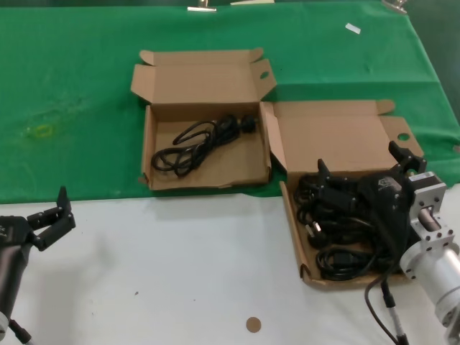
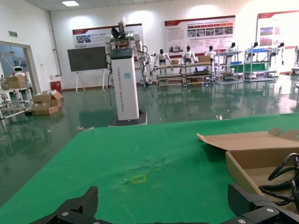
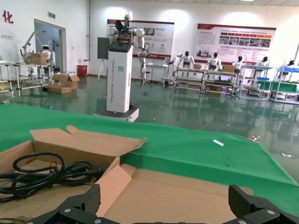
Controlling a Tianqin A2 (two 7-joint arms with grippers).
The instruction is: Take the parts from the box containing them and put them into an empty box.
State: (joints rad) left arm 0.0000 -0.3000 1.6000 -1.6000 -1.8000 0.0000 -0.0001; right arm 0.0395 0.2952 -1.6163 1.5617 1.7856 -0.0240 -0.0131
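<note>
On the right side of the worktop point(image 1: 180, 266), the brown corrugated cardboard tray with the tall side flap point(image 1: 293, 223) sits half on the white surface, half on the green cloth point(image 1: 72, 108). Its broad lid lies flat behind it, round hole in the corner tab. Inside: a tangled mass of glossy black power cables point(image 1: 338, 230), coils overlapping, moulded plugs showing near the left wall. The right claw point(image 1: 363, 169) is above this tray's rear half, fingers spread wide, one tip near the back wall, the other near the lid's right edge; nothing between them.

Second brown cardboard tray with the ragged front edge point(image 1: 194, 183) sits wholly on the cloth, further back and left, its right wall just beside the first tray's side flap. It holds one loosely coiled black cable point(image 1: 198, 144), plug toward the rear right corner. Lid nearly flat behind, notched tabs.

Left claw point(image 1: 57, 215) is at the worktop's left edge, spread, holding nothing, well apart from both trays. Wide bare white surface lies between it and the full tray. Small brown round disc point(image 1: 253, 325) lies near the front edge.
</note>
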